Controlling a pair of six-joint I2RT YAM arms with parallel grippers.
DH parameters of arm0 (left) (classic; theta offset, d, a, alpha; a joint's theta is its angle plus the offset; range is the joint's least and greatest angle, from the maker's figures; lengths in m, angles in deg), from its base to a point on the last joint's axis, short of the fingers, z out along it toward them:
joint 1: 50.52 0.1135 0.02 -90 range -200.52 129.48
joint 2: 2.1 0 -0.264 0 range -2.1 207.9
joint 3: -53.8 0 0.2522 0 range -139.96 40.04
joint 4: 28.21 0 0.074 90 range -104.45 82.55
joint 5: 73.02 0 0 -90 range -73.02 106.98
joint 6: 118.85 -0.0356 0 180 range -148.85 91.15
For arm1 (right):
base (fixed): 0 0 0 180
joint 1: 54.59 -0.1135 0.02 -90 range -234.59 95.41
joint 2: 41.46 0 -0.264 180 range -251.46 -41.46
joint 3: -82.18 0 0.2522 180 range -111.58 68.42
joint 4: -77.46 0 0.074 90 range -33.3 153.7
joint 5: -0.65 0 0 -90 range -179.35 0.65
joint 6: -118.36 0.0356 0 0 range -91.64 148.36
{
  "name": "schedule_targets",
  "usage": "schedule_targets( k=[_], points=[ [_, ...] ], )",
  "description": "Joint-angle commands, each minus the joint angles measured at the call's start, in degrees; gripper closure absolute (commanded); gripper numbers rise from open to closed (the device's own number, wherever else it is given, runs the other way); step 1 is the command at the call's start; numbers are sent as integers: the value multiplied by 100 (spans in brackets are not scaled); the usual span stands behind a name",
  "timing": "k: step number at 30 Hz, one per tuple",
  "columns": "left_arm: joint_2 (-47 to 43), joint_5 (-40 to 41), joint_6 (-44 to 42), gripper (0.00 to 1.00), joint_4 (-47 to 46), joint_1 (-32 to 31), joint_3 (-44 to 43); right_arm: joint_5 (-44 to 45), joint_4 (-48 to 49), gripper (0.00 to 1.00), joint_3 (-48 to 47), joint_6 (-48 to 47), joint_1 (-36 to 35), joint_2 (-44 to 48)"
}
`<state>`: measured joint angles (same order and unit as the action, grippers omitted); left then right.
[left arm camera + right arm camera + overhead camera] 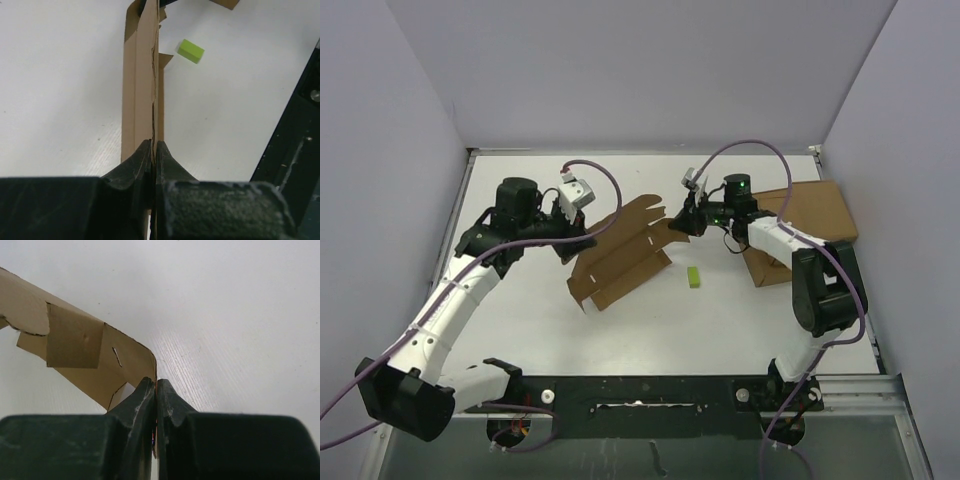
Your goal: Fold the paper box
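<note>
The paper box (pixel 620 255) is a brown die-cut cardboard sheet with flaps and slits, partly folded and held up off the white table between the two arms. My left gripper (pixel 582 240) is shut on its left edge; in the left wrist view the sheet (pixel 142 85) runs edge-on away from the pinching jaws (pixel 153 145). My right gripper (pixel 682 220) is shut on a flap at the sheet's right end (pixel 130 365), with the cardboard edge pinched between the fingertips (pixel 156 382).
A small lime-green block (pixel 693 277) lies on the table just right of the sheet, also in the left wrist view (pixel 191 51). A larger flat cardboard slab (pixel 815 212) with a squat brown box (pixel 767 265) sits at the right. White walls enclose the table.
</note>
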<state>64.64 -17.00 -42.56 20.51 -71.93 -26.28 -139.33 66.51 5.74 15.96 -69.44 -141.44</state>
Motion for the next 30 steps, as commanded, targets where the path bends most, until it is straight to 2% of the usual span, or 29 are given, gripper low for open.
schedule_targets(
  k=[1,18,30],
  points=[
    [115,-579,889,100,-377,-39,-19,66,747,100,96,167,-58,286],
    [1070,-499,1977,100,-376,109,23,-371,545,100,159,35,-14,244],
    [944,-507,2343,100,-1048,235,453,-885,98,100,130,-175,89,93]
  ],
)
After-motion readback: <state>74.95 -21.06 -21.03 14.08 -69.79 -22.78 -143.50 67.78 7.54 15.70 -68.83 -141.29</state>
